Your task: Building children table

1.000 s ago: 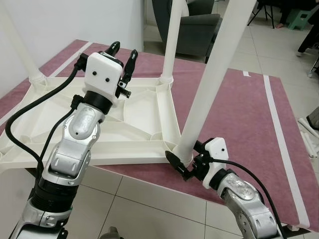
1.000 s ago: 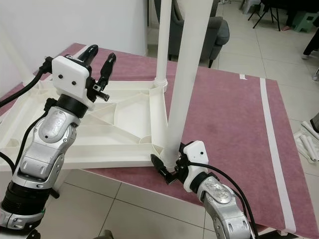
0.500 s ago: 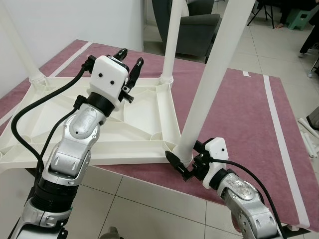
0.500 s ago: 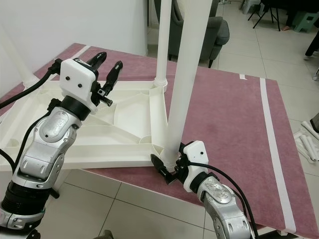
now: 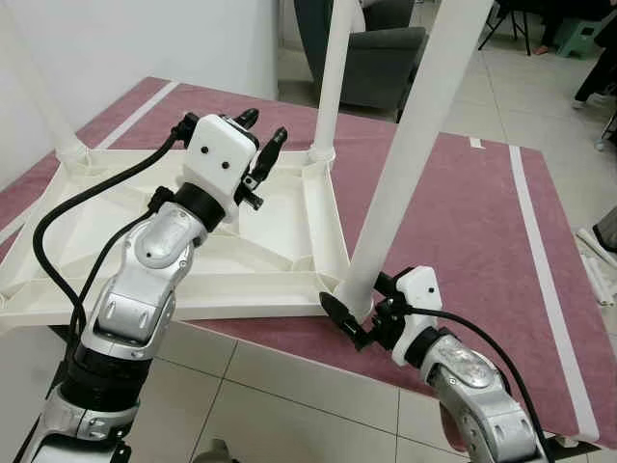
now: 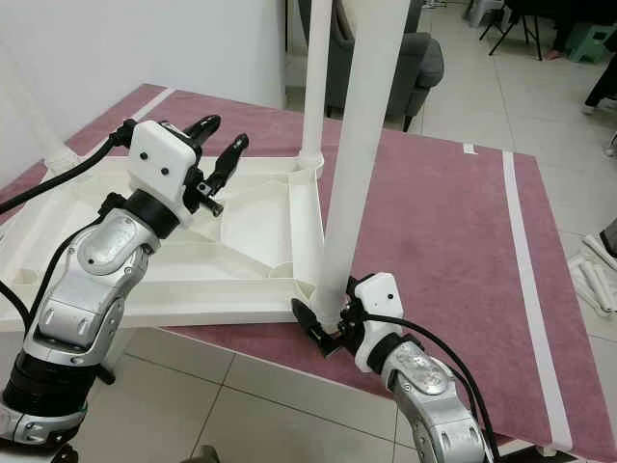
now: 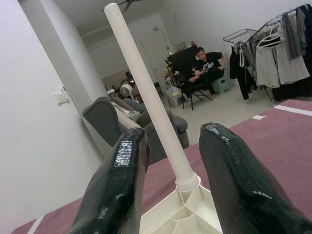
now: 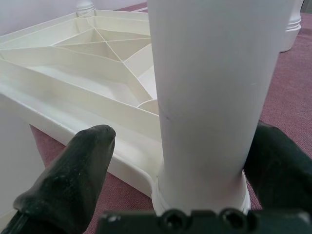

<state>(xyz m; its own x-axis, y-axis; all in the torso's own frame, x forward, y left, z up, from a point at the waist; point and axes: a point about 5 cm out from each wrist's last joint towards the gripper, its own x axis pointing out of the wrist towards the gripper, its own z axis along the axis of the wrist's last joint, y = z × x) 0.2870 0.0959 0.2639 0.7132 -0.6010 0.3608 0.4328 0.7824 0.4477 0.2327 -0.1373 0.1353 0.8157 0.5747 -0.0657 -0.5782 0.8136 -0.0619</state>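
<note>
The white children's table top (image 5: pixel 260 207) lies upside down on a maroon mat (image 5: pixel 463 222). One white leg (image 5: pixel 333 77) stands upright in the far right corner socket, and another leg (image 5: pixel 39 92) stands at the far left. A third leg (image 5: pixel 415 145) leans in the near right corner socket. My right gripper (image 5: pixel 362 301) straddles that leg's base, open, with a gap showing between one finger (image 8: pixel 73 180) and the leg (image 8: pixel 204 97). My left gripper (image 5: pixel 264 127) hovers open above the ribbed underside and points at the far right leg (image 7: pixel 146 97).
A grey armchair (image 5: pixel 381 48) stands beyond the mat. A white wall (image 5: pixel 116 39) runs along the left. Tiled floor (image 5: pixel 289 405) lies below the mat's near edge. A person (image 7: pixel 207 63) sits far back beside a clothes rack (image 7: pixel 278 48).
My left gripper has swung to the right and turned toward the far right leg. The right gripper and the leaning leg have stayed put.
</note>
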